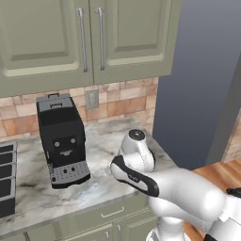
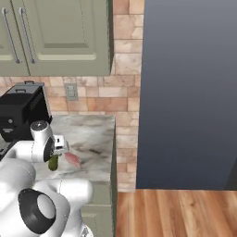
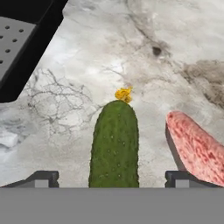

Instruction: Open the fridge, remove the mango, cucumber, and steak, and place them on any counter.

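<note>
A marbled counter (image 3: 78,109) under sage cabinets (image 1: 84,42) and brick backsplash (image 2: 125,92) carries a black coffee machine (image 1: 62,141). The gripper (image 3: 111,179) stands wide open; the cucumber (image 3: 114,146) lies between its jaws, untouched, the steak (image 3: 197,151) just outside the right jaw.

marbled counter (image 3: 78,96) w/ cucumber (image 3: 114,144), steak (image 3: 197,151), black coffee machine (image 1: 62,141)
</note>
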{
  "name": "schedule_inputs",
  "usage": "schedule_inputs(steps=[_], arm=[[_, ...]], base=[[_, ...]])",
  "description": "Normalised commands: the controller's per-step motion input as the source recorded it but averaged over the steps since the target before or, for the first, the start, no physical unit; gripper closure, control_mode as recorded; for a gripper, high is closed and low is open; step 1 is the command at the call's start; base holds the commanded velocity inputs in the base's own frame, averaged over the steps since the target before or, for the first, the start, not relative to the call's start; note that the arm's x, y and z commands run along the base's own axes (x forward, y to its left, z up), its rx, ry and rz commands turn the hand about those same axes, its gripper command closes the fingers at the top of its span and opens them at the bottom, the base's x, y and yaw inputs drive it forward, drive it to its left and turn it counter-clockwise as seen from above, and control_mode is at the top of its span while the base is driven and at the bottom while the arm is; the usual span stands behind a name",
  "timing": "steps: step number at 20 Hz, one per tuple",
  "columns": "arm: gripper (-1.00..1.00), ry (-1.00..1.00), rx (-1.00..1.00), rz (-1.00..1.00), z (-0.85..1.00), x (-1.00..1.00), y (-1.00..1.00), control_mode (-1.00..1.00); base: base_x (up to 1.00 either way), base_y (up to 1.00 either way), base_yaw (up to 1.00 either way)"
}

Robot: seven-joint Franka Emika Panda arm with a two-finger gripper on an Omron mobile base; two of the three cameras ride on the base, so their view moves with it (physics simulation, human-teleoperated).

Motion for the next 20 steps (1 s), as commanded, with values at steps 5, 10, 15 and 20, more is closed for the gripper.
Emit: schedule_inputs(steps=[5, 10, 15, 20], arm=[[-1.00, -0.15, -0.03, 0.00, 0.52, -0.35, -0.02, -1.00], [-1.00, -0.06, 0.01, 0.00, 0.69, -0.85, -0.22, -1.00], [-1.00, -0.07, 0.04, 0.00, 0.83, -0.72, -0.35, -1.00], [-1.00, -0.08, 0.08, 0.00, 0.89, -0.65, -0.44, -1.00]], base=[[0.00, 0.00, 0.00], [0.00, 0.00, 0.00], [0.00, 0.00, 0.00], [0.00, 0.00, 0.00]])
